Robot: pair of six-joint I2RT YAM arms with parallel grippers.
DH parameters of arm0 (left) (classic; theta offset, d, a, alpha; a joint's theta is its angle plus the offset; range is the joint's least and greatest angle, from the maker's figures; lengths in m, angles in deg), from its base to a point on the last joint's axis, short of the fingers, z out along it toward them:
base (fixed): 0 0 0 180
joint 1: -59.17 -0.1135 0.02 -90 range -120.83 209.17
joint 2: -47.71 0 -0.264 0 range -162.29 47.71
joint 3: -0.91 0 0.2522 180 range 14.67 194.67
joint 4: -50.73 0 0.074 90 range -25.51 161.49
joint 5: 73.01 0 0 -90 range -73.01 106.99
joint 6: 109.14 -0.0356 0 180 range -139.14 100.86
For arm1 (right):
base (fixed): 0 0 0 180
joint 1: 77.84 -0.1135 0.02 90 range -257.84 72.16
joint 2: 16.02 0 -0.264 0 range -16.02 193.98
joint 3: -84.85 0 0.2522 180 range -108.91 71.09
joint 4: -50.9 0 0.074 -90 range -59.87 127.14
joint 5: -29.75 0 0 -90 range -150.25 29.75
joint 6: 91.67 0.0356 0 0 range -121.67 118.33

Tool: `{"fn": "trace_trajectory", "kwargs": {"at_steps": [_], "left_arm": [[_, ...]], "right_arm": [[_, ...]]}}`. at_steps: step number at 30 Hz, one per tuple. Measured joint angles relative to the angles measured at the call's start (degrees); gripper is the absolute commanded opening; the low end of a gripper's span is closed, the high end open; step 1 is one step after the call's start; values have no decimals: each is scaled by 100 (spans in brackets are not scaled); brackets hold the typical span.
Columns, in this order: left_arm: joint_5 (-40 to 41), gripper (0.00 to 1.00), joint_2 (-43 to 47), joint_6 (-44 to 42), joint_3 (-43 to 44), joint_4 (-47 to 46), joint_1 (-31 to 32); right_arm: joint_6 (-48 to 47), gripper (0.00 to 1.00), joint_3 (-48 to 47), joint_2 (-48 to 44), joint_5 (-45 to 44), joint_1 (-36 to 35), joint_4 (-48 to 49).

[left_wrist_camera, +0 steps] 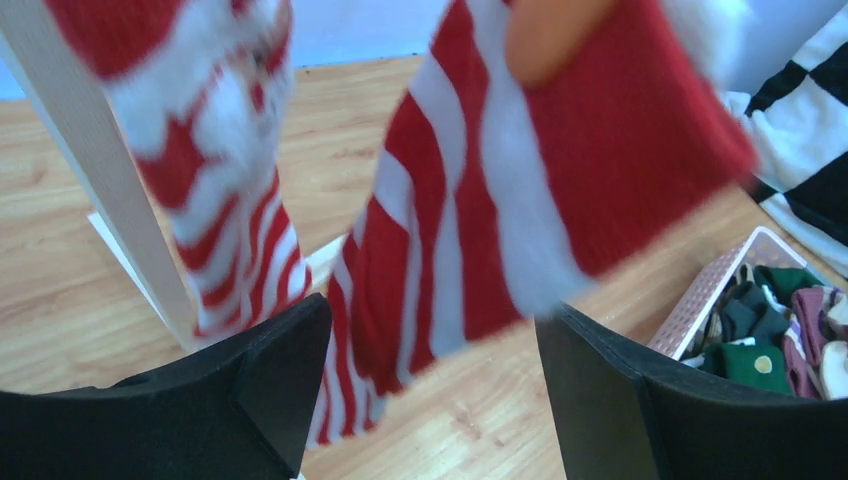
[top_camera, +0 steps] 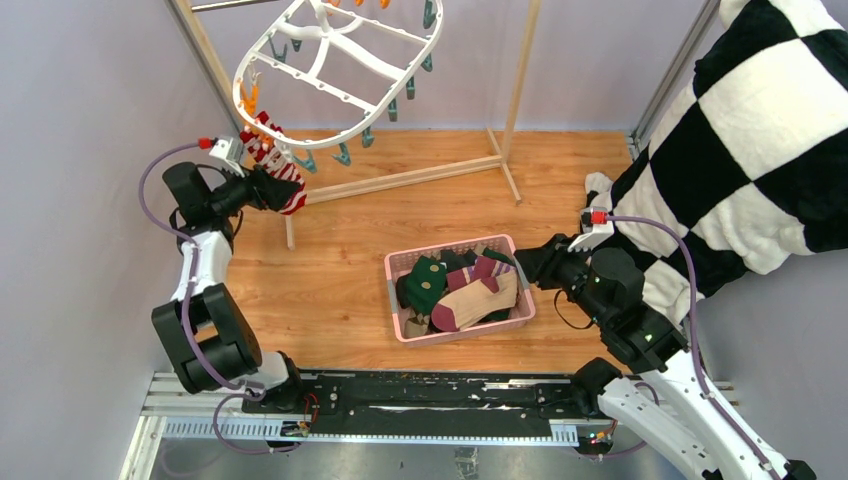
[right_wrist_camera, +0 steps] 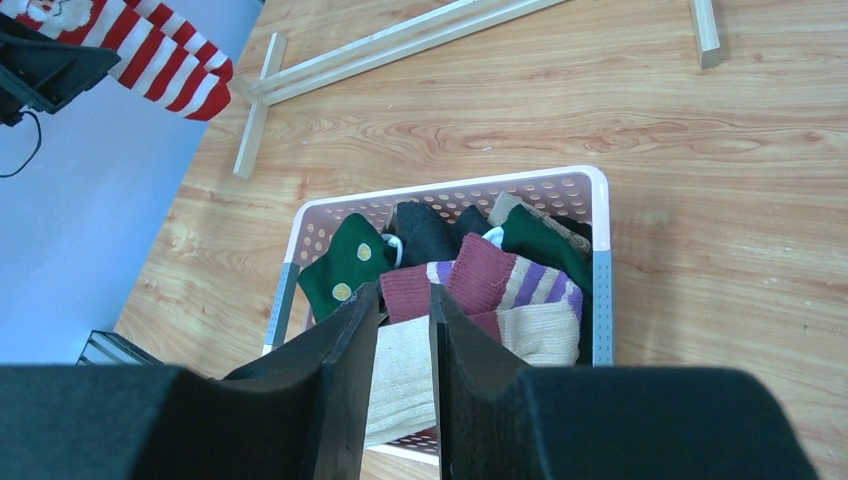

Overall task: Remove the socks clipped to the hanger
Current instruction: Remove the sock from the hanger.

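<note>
Sock: red-and-white striped sock (left_wrist_camera: 450, 230) hangs lengthwise down from white clip hanger (top_camera: 345, 130), lower-left rim | left hand (left_wrist_camera: 430, 320): nearer, fingers spread, sock dangling between them, not yet pinched | right hand (right_wrist_camera: 403, 300): nearly pressed together, empty, over pink basket (right_wrist_camera: 600, 290), well apart.

pink basket (top_camera: 400, 262): mid-table | wooden rack frame (top_camera: 400, 178): far side | checkered cloth (top_camera: 760, 130): right edge
</note>
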State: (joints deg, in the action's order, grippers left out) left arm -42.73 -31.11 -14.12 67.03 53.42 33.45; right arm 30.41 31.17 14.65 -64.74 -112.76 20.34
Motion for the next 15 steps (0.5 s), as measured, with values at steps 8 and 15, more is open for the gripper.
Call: {"fn": "trace_trajectory", "kwargs": {"at_steps": [8,15], "left_arm": [[59,5,-271,284,236,-173,79],[72,0,538,365,-350,-212,79]], "right_arm": [[4,28,0,-11,0,0,-2],[4,29,-68,9,31,-4,35]]}}
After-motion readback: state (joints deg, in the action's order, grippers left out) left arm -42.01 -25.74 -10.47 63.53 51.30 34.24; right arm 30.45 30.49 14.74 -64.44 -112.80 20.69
